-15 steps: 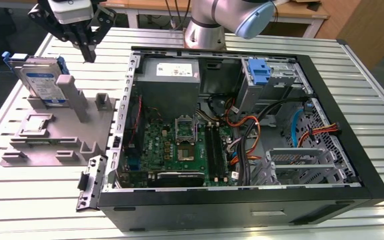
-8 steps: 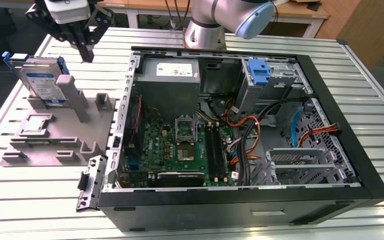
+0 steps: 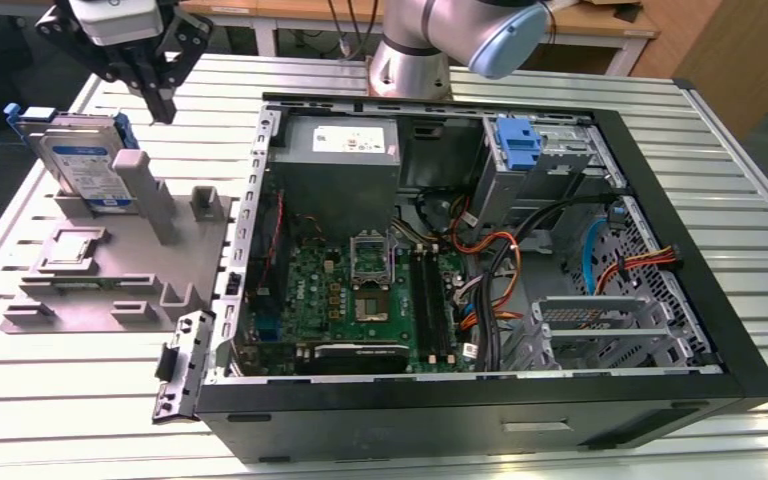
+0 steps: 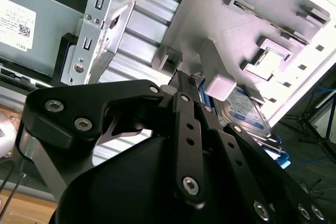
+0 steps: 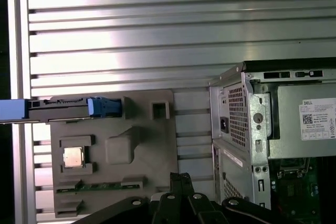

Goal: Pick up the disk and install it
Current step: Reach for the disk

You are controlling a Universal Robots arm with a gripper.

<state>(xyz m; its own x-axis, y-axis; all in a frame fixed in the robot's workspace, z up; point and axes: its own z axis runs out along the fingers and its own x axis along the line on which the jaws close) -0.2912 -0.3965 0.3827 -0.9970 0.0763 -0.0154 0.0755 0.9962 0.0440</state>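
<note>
On the slatted table (image 3: 64, 410) we find the disk (image 3: 84, 168) racked upright in its grey stand (image 3: 107, 275), presumably for top access, with the closed, empty gripper (image 3: 160, 105) hovering near.

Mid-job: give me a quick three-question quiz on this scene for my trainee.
1. True or false: the disk already sits in the case.
2. Fill in: the claw hangs, holding nothing, over the grey ___.
3. The disk is: A) upright in the stand B) flat on the motherboard C) in the claw.
Key: 1 false; 2 stand; 3 A.
</note>
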